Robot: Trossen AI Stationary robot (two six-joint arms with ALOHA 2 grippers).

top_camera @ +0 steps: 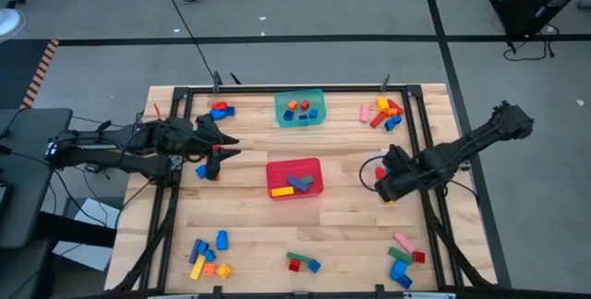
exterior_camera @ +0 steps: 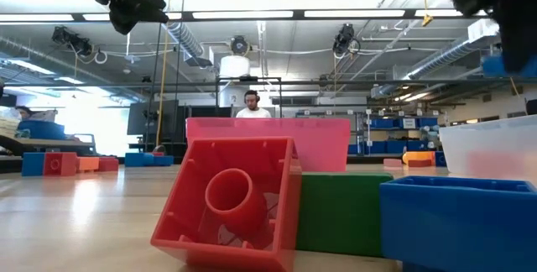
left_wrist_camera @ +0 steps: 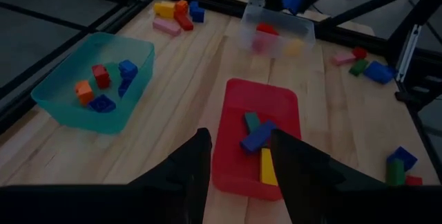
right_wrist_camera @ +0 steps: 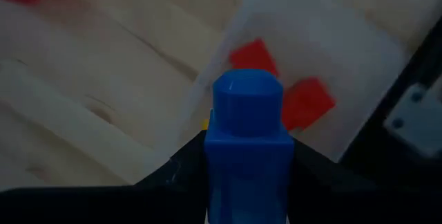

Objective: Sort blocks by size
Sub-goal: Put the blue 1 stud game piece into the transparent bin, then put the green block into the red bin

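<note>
Holding a plain blue block, right gripper over clear tub

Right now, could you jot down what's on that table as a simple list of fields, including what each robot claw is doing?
teal tub: small blocks inside, far side of the table
red tub: mid-table, blue, yellow and green blocks inside
clear tub: red blocks inside, under the right arm
left gripper: jaws apart, empty, facing the red tub
right gripper: shut on a blue block, above the clear tub
loose blocks: small piles near the table's corners
</note>
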